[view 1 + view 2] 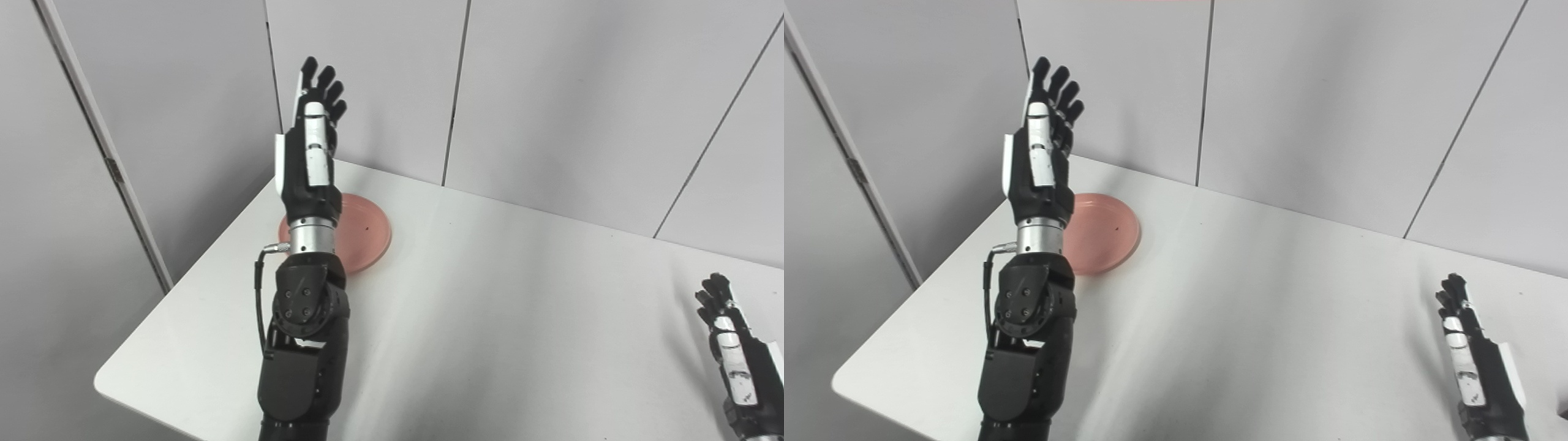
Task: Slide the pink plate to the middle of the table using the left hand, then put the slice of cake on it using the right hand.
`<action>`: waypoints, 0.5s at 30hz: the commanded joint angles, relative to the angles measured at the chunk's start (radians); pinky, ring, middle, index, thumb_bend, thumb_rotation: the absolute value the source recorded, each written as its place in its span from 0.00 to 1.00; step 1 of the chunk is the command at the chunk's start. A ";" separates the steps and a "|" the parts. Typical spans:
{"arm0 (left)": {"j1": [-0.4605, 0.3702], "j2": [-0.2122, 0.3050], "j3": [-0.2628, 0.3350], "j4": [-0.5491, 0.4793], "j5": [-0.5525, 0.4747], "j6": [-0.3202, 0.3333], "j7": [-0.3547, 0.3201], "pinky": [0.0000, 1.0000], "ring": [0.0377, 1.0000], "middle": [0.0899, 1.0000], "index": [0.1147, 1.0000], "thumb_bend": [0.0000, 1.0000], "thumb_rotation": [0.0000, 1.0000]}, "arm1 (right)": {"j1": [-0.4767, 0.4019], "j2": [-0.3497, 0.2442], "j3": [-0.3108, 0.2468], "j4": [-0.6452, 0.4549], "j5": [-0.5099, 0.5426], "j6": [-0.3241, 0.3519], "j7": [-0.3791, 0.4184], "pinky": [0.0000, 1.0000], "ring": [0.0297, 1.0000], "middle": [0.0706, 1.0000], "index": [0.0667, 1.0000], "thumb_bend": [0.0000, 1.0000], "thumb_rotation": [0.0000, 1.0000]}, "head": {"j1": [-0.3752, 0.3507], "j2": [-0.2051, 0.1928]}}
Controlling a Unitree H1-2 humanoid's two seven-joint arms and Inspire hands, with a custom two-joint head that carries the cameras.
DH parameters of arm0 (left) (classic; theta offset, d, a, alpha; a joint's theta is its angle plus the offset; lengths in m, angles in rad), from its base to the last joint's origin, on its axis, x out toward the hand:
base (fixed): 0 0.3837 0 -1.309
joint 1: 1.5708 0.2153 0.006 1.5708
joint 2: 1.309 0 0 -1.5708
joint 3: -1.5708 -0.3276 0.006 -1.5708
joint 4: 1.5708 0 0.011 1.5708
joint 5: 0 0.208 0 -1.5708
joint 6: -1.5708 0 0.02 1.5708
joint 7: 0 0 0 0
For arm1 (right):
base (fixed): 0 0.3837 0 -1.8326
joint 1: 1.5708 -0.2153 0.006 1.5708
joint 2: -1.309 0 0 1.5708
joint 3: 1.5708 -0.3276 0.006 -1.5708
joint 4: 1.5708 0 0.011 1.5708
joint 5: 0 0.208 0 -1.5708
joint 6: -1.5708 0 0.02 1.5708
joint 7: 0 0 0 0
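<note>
My left hand [313,138], fingers spread and empty, is raised above the pink plate [367,229], which lies just below my wrist, farther from me.

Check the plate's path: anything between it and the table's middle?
Nothing visible. The pink plate sits near the table's far left corner, and the surface from it to the middle is bare. The left hand is raised over the plate, open, not touching it. No cake is in view.
</note>
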 commanded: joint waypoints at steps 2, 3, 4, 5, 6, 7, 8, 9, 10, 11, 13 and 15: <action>-0.046 0.029 0.023 -0.039 -0.028 -0.025 0.017 0.94 0.94 0.94 0.94 0.46 1.00 | 0.083 0.007 -0.002 0.062 -0.001 0.003 -0.005 0.98 0.96 0.98 0.98 0.34 1.00 | 0.001 0.001; -0.046 0.035 0.032 -0.038 -0.033 -0.026 0.021 0.94 0.94 0.94 0.94 0.46 1.00 | 0.084 0.006 -0.002 0.060 -0.001 0.006 -0.005 0.99 0.96 0.98 0.98 0.34 1.00 | 0.001 0.002; -0.047 0.039 0.040 -0.036 -0.035 -0.026 0.026 0.94 0.94 0.94 0.94 0.47 1.00 | 0.084 0.006 -0.002 0.060 -0.004 0.005 -0.006 0.98 0.96 0.98 0.98 0.35 1.00 | 0.002 0.003; -0.047 0.045 0.048 -0.034 -0.037 -0.025 0.031 0.93 0.94 0.94 0.94 0.46 1.00 | 0.084 0.005 -0.001 0.060 -0.007 0.003 -0.007 0.98 0.96 0.98 0.98 0.35 1.00 | 0.004 0.003; -0.046 0.052 0.054 -0.032 -0.038 -0.024 0.035 0.93 0.94 0.94 0.93 0.46 1.00 | 0.084 0.005 0.000 0.060 -0.008 0.000 -0.007 0.98 0.96 0.98 0.98 0.35 1.00 | 0.004 0.003; -0.044 0.061 0.058 -0.031 -0.040 -0.023 0.037 0.94 0.94 0.94 0.94 0.46 1.00 | 0.084 0.005 0.000 0.060 -0.010 -0.002 -0.007 0.98 0.96 0.98 0.99 0.35 1.00 | 0.004 0.003; -0.041 0.069 0.062 -0.030 -0.043 -0.023 0.037 0.95 0.95 0.94 0.94 0.46 1.00 | 0.083 0.005 0.000 0.062 -0.008 -0.005 -0.005 0.98 0.97 0.98 0.99 0.35 1.00 | 0.004 0.003; -0.037 0.076 0.069 -0.028 -0.047 -0.022 0.038 0.95 0.95 0.95 0.94 0.46 1.00 | 0.084 0.006 -0.001 0.062 -0.006 -0.005 -0.004 0.98 0.97 0.98 0.99 0.35 1.00 | 0.003 0.002; -0.036 0.081 0.078 -0.025 -0.053 -0.024 0.042 0.95 0.95 0.95 0.94 0.47 1.00 | 0.083 0.006 -0.001 0.063 -0.004 -0.007 -0.003 0.98 0.97 0.98 0.99 0.35 1.00 | 0.003 0.002; -0.037 0.082 0.088 -0.021 -0.056 -0.024 0.051 0.95 0.94 0.94 0.94 0.46 1.00 | 0.084 0.007 -0.001 0.061 -0.005 -0.006 -0.004 0.99 0.97 0.98 0.99 0.35 1.00 | 0.004 0.003; -0.039 0.087 0.104 -0.011 -0.066 -0.030 0.063 0.93 0.93 0.93 0.92 0.46 1.00 | 0.084 0.008 -0.002 0.059 -0.004 -0.002 -0.005 0.98 0.97 0.98 0.99 0.35 1.00 | 0.004 0.003; -0.037 0.099 0.120 0.009 -0.083 -0.040 0.069 0.94 0.93 0.93 0.93 0.44 1.00 | 0.084 0.008 -0.003 0.056 -0.003 0.002 -0.006 0.98 0.96 0.97 0.98 0.36 1.00 | 0.004 0.003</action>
